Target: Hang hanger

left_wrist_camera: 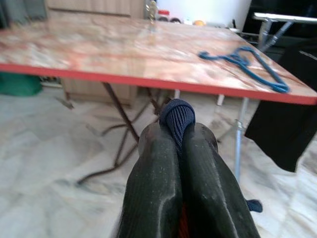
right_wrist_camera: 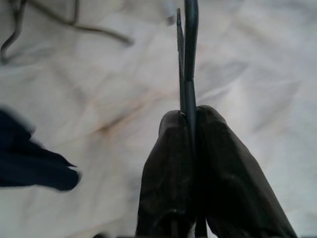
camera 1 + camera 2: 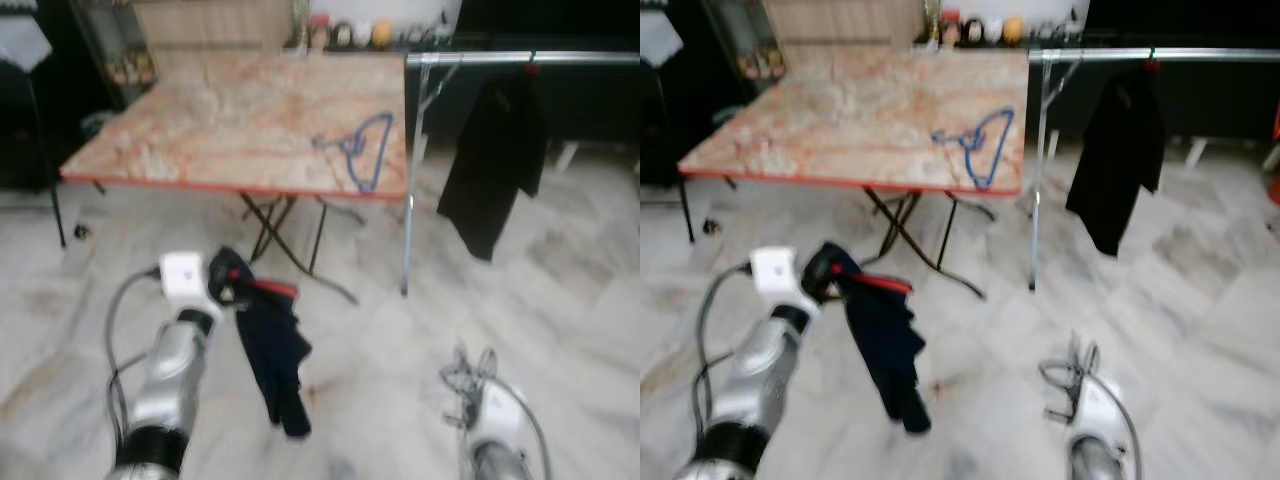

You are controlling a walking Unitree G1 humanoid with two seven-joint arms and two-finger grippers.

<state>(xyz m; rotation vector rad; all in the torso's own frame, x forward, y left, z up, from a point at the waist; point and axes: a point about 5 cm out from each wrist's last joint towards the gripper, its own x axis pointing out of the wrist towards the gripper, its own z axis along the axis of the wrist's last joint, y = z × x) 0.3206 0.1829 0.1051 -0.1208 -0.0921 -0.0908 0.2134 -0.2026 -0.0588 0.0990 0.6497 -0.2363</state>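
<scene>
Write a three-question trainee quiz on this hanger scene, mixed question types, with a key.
1. True or false: the blue hanger lies on the table.
2. What does the left gripper pinch? A) dark blue garment B) cup C) towel
3. Fill in: the black garment hangs from the metal ____.

Key: 1 true. 2 A. 3 rail; meanwhile the right gripper clamps a thin dark hanger.

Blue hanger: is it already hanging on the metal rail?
No, the blue hanger lies flat on the table, beside the rail.
</scene>
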